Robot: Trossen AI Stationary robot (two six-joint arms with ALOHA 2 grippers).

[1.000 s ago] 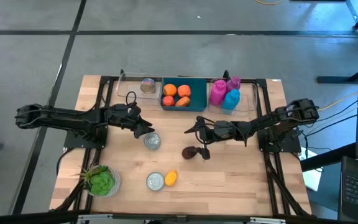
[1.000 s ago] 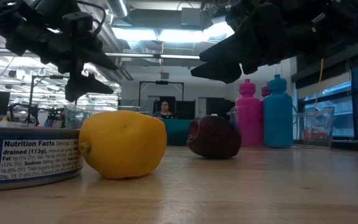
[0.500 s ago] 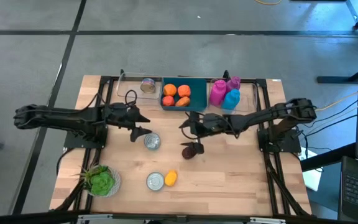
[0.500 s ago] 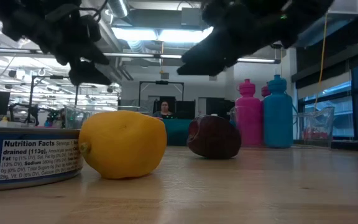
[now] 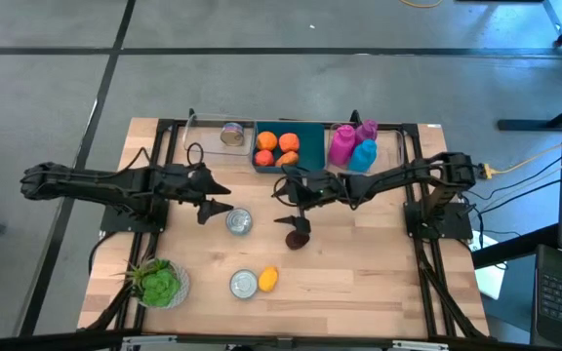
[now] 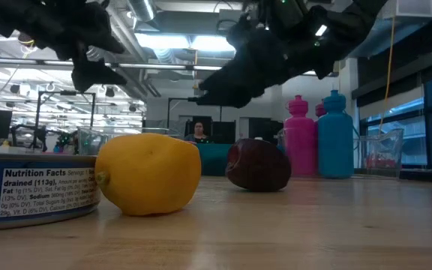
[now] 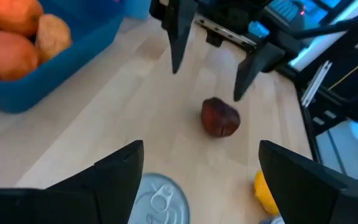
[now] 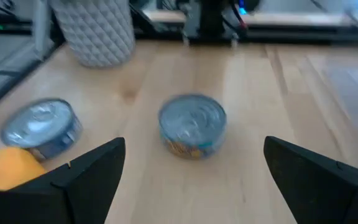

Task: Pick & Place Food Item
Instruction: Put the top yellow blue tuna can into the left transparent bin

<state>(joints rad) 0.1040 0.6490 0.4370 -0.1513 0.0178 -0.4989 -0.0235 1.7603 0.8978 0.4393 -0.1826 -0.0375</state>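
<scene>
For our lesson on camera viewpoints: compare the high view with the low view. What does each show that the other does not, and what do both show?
Only the high view shows the green leafy item, the oranges in the teal bin and the can by the open left hand. Only the low view shows the room behind, with a person. Both show the yellow fruit, the dark red fruit, the bottles and the open right hand.

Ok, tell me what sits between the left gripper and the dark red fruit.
Only the tin can, beside the left gripper; bare wood runs on to the dark red fruit, per the high view.
</scene>
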